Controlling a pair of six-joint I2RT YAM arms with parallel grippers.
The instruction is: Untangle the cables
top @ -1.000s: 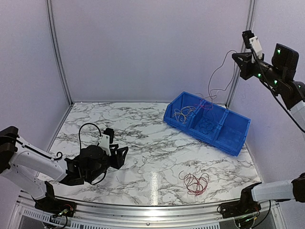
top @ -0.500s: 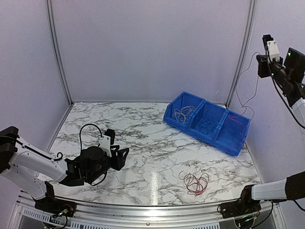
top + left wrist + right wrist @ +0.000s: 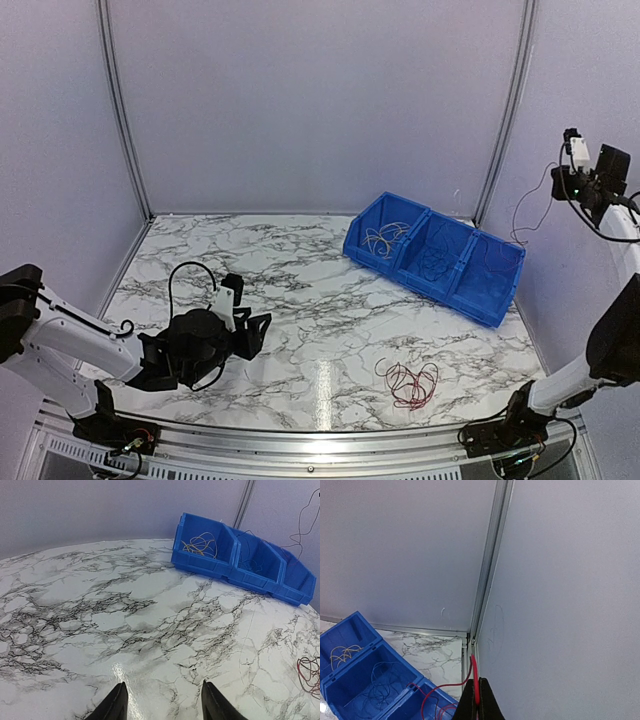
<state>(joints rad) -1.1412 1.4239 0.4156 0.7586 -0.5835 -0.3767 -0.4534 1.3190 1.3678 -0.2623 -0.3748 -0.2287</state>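
Found the left hand (image 3: pixel 255 330) at far left, low over the tabletop (image 3: pixel 300 290), fingers roughly half apart, gripping nothing and touching nothing; posture unchanged over the last second. Noted, right of centre near the front edge, a loose red bundle (image 3: pixel 410 384) lying on the marble, well apart from both hands. Logged the blue bin (image 3: pixel 455 292) further back and to the right: tan cables (image 3: pixel 385 238) in the left compartment, dark blue cables (image 3: pixel 435 262) in the middle one, and the tail of a red cable (image 3: pixel 474 675) looping into the right one, as seen from the right wrist. Recorded the main change at far right: right hand (image 3: pixel 578 170) moved from high above the bin outward and downward to a spot beside the right wall, carrying the hanging strand from over the bin's middle across to its right end. Confirmed that hand fully closed, the red cable pinched between its fingertips, slack trailing down toward the bin. Judged one strand now largely separated from the others and lined up with the right compartment; lowering and release not yet done, red bundle on the tabletop left unsorted
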